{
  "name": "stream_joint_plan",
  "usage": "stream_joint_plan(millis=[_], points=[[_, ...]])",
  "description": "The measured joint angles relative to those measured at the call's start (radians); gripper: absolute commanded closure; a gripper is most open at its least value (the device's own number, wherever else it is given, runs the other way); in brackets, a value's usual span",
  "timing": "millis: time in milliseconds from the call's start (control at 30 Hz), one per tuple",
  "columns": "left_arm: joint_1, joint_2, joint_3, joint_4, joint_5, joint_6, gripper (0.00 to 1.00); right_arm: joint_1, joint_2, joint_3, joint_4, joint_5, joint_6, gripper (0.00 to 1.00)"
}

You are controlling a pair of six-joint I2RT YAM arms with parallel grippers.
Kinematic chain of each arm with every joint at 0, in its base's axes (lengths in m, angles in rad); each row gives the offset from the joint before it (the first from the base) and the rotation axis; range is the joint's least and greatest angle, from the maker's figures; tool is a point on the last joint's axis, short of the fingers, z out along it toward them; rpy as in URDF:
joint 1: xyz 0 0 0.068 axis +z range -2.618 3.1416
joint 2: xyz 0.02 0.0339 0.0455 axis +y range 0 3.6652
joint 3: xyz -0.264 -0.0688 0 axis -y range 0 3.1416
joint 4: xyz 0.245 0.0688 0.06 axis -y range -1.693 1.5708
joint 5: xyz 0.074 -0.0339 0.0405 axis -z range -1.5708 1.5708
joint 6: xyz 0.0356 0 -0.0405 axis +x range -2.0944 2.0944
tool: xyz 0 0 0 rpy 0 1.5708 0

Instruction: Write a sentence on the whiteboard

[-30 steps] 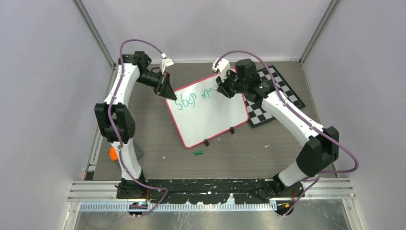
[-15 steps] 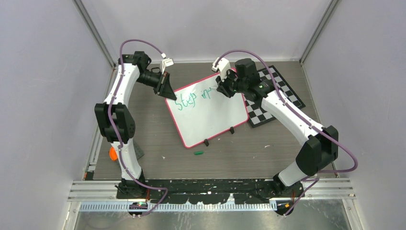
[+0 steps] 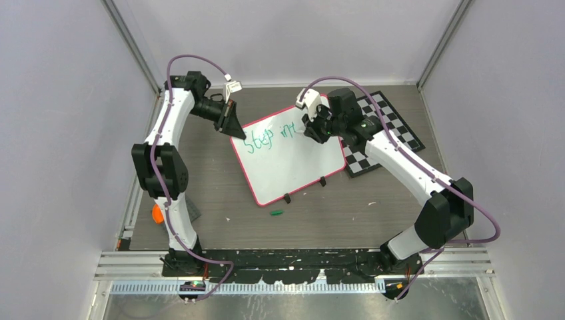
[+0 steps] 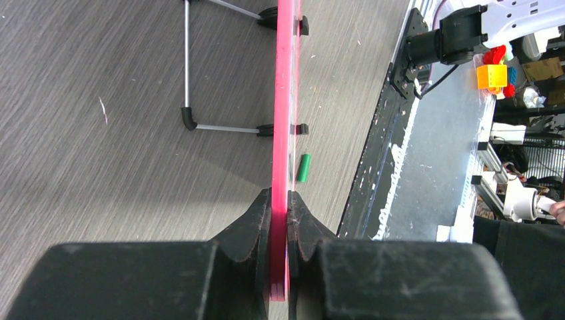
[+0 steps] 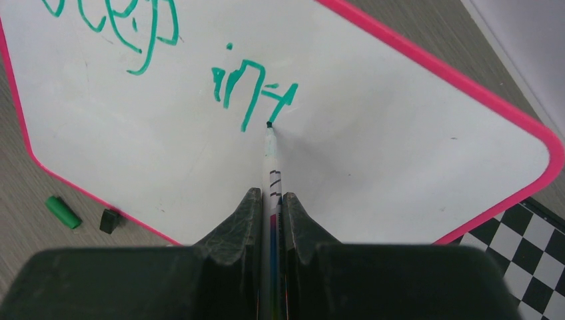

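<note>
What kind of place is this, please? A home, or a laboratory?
Probably a robotics laboratory cell, not a home: plain grey walls close in the table, a metal rail carries the arms' bases, and a checkered board lies beside the whiteboard.

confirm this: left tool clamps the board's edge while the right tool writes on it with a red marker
Wrong colour: the marker writes green, not red, as the right wrist view shows. The left tool does clamp the edge of the board while the right tool writes on it.
</note>
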Motion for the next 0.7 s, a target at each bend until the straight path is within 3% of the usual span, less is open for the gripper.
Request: stream_joint_plan(millis=[700], points=[[0.000, 0.000, 0.000, 0.000, 0.001, 0.001, 0.99, -0.019, -0.008, 0.006, -0.052, 0.017, -0.042, 1.00]])
